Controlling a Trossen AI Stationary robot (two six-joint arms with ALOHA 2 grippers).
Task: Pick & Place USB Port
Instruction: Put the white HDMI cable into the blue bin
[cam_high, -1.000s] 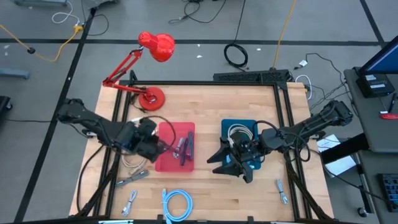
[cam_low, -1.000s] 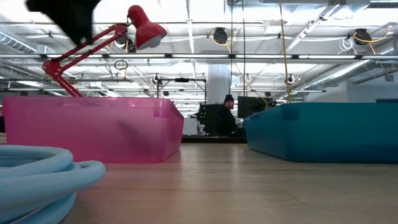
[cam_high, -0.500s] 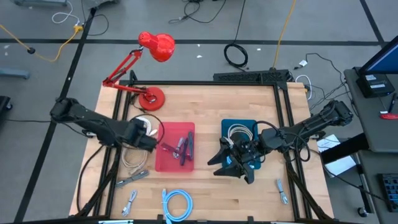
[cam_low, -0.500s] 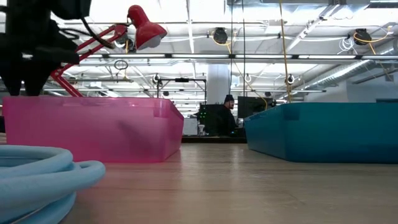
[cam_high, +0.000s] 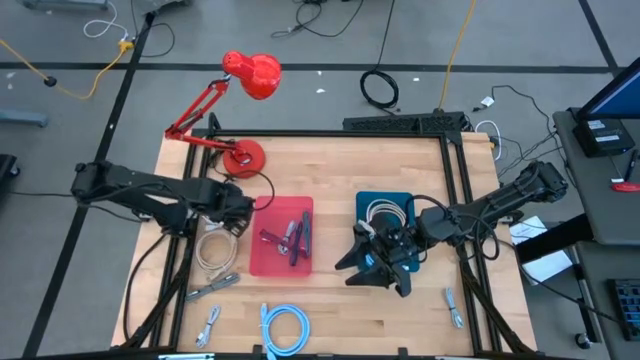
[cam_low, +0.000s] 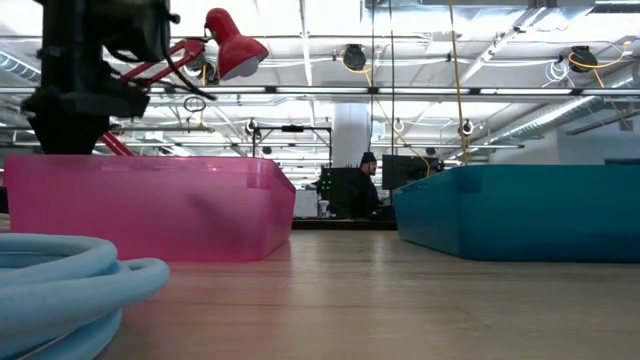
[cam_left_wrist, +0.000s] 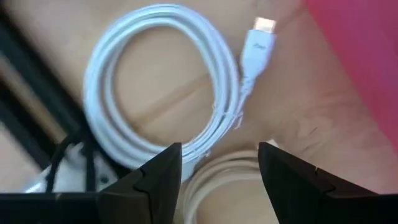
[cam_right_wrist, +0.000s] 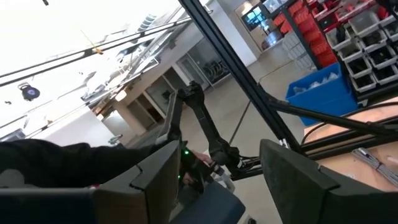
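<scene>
Now left gripper (cam_high: 238, 208) spread, empty, over white cable coil (cam_left_wrist: 163, 93) at 9 o'clock of pink bin (cam_high: 282, 236). Right gripper (cam_high: 368, 268) spread, empty, by teal bin (cam_high: 386, 200).

The pale wooden counter (cam_high: 330, 310) carries a pink plastic bin (cam_high: 281, 262), a teal plastic bin (cam_high: 385, 205), a coiled light-blue cable (cam_high: 284, 326), white coiled cables (cam_high: 216, 250) and a red desk lamp's base (cam_high: 243, 158).

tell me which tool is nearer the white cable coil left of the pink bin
Left. The left tool hovers at the white cable coil, just beside the pink bin. The right tool is far across the table, at the blue bin.
</scene>
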